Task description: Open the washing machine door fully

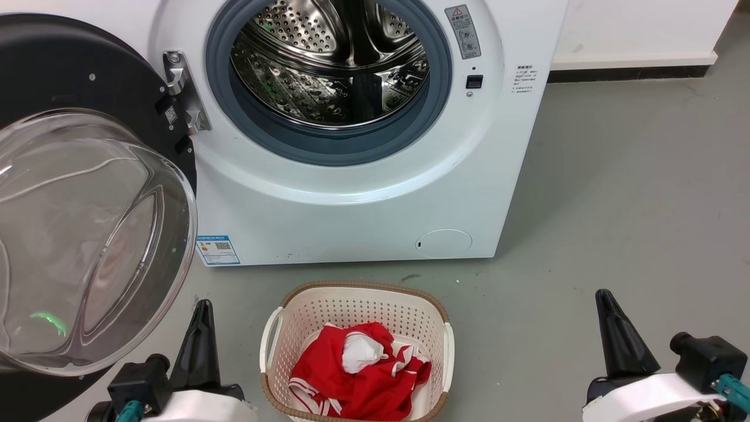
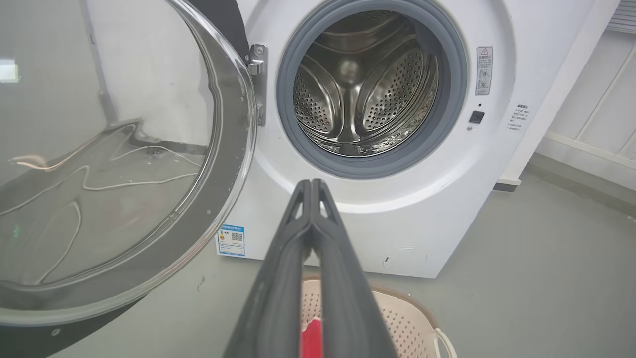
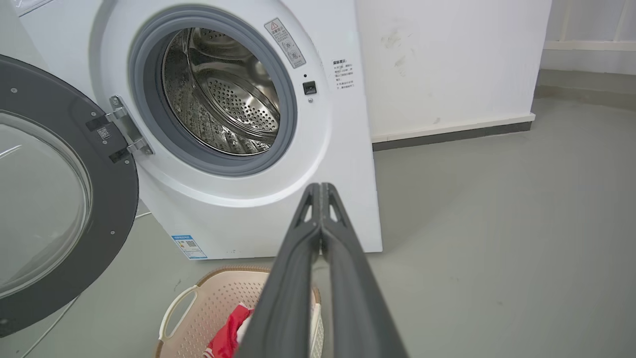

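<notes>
Where the porthole stands uncovered, the washing machine (image 1: pixel 351 199) presents one steel perforated drum (image 1: pixel 328 64), whose ribbed wall shows all round inside one grey gasket (image 1: pixel 328 146). The washing machine door (image 1: pixel 76 64) is swung out on the robot's left. It hangs from one metal hinge bracket (image 1: pixel 183 88) at the porthole's left rim, and its clear glass bowl (image 1: pixel 88 234) faces outward. The door's lower edge lies close beside the left gripper (image 1: pixel 203 306); whether they touch cannot be told.

One cream laundry basket (image 1: pixel 275 334) with two side handles sits on the grey floor (image 1: pixel 615 193), just in front of the machine and between the two grippers. It holds one red garment with white trim (image 1: pixel 375 381) and a white piece of cloth (image 1: pixel 358 351) lying on top of it. To the right of the machine, open floor runs to the white wall and its dark skirting.

One blue sticker (image 1: pixel 217 250) and one round cap (image 1: pixel 443 243) sit low on the machine's front.

In both wrist views the fingers are pressed together at the tips. The left gripper and the right gripper (image 1: pixel 603 298) each grasp nothing and hang low, well apart from each other.
</notes>
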Robot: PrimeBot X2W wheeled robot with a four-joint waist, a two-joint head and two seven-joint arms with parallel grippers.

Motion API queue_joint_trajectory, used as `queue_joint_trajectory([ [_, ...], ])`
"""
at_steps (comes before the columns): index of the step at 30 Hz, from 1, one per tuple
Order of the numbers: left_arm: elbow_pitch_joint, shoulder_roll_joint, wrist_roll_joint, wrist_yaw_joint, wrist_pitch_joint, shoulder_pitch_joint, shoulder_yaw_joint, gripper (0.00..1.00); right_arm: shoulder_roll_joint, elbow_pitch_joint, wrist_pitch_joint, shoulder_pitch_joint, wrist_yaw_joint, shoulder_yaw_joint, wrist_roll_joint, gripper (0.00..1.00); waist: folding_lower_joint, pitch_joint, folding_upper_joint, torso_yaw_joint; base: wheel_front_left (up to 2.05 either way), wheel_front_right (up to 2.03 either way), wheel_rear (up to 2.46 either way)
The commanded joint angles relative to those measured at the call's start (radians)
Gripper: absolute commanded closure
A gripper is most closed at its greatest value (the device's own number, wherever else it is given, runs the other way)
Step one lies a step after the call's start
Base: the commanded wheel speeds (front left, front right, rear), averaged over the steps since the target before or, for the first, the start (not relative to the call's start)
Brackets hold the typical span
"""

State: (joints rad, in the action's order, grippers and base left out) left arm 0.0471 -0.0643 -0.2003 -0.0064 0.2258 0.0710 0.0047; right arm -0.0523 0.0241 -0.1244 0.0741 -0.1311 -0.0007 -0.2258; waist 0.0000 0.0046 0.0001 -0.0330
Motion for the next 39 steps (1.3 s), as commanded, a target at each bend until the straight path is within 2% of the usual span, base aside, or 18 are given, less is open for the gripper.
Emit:
queue_joint_trajectory([
  [1,-0.007,-0.003,-0.046,-0.005,-0.008,-0.032,0.006,1.00,-0.007,-0.008,0.003,-0.023,0.000,-0.001,-0.051,1.00,0.0000,0.000,-0.0001,0.001,0.00,0.00,0.00],
  [28,0.058,0.002,-0.513,-0.047,-0.119,-0.083,0.039,1.00,-0.028,0.071,0.060,-0.084,0.000,-0.010,-0.534,1.00,0.0000,0.000,-0.0001,0.008,0.00,0.00,0.00],
  [29,0.065,0.003,-0.557,-0.051,-0.130,-0.089,0.043,1.00,-0.029,0.078,0.066,-0.090,0.000,-0.012,-0.577,1.00,0.0000,0.000,-0.0001,0.009,0.00,0.00,0.00],
  [39,0.086,0.005,-0.693,-0.063,-0.163,-0.105,0.054,1.00,-0.031,0.100,0.086,-0.105,0.000,-0.018,-0.715,1.00,0.0000,-0.001,-0.0001,0.011,0.00,0.00,0.00],
])
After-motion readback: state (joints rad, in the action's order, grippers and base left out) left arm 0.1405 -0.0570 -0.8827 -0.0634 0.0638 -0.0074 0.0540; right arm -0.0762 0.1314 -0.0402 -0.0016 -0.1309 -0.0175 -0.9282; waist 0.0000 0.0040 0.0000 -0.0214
